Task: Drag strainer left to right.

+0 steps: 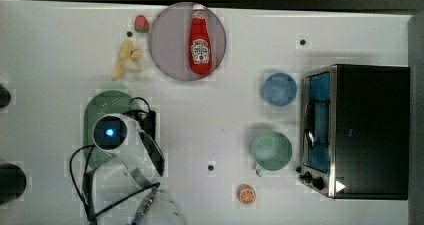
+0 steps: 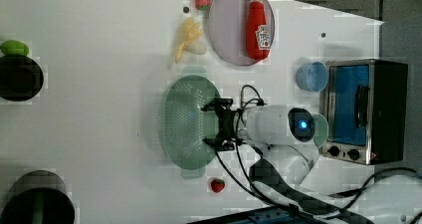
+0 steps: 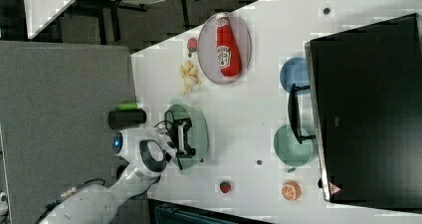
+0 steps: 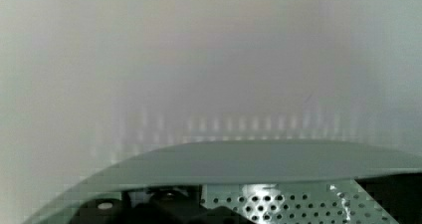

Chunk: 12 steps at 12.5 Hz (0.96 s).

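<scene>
Reaching into the strainer (image 2: 186, 122), the Franka arm's gripper (image 2: 211, 124) stood with its two black fingers (image 2: 215, 104) spread wide apart, holding nothing. In the left view the fingertips were down inside the strainer, at its right-hand wall, one near each end of that long edge. The pale green oval colander lay flat on the white table (image 1: 210, 115), its perforated bottom showing at close range in the wrist view (image 4: 278, 204) beneath a broad rim.

In the top view the strainer (image 1: 107, 105) sat toward the top view's left, largely covered by the arm's white wrist (image 1: 112, 131). Bare tabletop stretched from it toward the top view's right as far as a green mug (image 1: 271, 150). A small blue cup (image 1: 279, 88) stood beyond the mug, and a toaster oven (image 1: 357, 130) with a blue-lit window occupied the far right, just beside both cups. An orange half (image 1: 246, 194) lay near the mug, by the table's near edge.

Toward the top view's upper side, a greyish-pink plate (image 1: 167, 45) carried a red ketchup bottle (image 1: 200, 42) lying on its side. A peeled banana (image 1: 127, 58) and a strawberry (image 1: 142, 23) rested just beside the plate, the banana close to the strainer's upper end. The left view showed a second strawberry (image 2: 217, 185) close to the strainer's lower end.

Dark cylindrical containers (image 2: 21, 77) stood at the table's margin on the left view's left. Dark flooring (image 3: 64, 79) bordered the table in the right view.
</scene>
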Each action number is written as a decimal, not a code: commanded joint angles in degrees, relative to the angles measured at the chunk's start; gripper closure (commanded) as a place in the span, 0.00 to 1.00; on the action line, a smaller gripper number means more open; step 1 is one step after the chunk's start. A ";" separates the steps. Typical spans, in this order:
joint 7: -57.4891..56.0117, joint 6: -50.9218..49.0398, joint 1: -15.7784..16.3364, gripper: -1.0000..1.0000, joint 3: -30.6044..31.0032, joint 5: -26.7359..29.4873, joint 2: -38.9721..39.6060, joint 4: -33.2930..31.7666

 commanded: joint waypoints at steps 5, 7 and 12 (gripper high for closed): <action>-9.76 -0.37 -8.01 0.00 -2.22 -1.59 -3.69 -3.26; -12.71 -0.31 -9.93 0.00 -3.25 -1.59 -4.44 -4.12; -18.82 -0.40 -13.53 0.00 -6.64 -1.59 -5.43 -4.73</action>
